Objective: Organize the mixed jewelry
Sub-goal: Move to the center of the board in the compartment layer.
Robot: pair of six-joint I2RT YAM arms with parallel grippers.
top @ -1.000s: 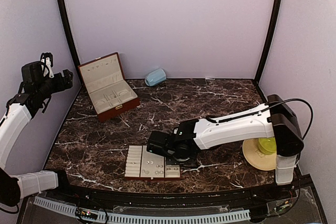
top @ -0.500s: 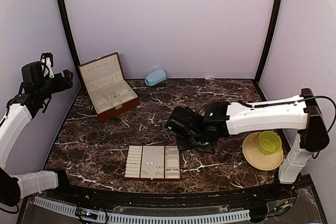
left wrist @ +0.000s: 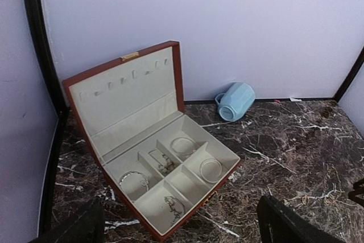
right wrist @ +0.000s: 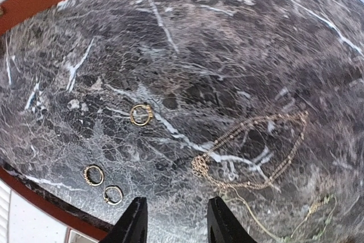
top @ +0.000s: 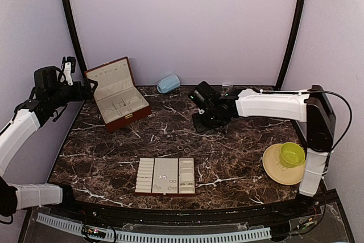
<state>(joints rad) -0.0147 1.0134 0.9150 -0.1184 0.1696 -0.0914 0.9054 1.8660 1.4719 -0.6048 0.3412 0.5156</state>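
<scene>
Three small rings lie loose on the marble in the right wrist view: a gold one (right wrist: 141, 114) and two more (right wrist: 94, 174) (right wrist: 112, 194) near the tray's edge. A gold chain necklace (right wrist: 250, 152) lies to their right. In the top view two rings (top: 183, 148) lie just behind the cream-lined tray (top: 145, 176), which holds several tiny pieces (top: 165, 178). My right gripper (top: 203, 122) (right wrist: 176, 223) is open and empty, above the marble behind the rings. My left gripper (top: 85, 90) (left wrist: 176, 231) is open and empty, facing the open red-brown box (left wrist: 149, 166), whose compartments hold bracelets.
A light blue cup (top: 168, 83) lies on its side at the back wall, also in the left wrist view (left wrist: 236, 101). A yellow plate (top: 273, 169) with a green bowl (top: 292, 154) stands at the right. The open box (top: 116, 94) stands at the back left.
My right arm has swung from over the tray to the back middle of the table, gripper empty. My left gripper has moved a little right, toward the box.
</scene>
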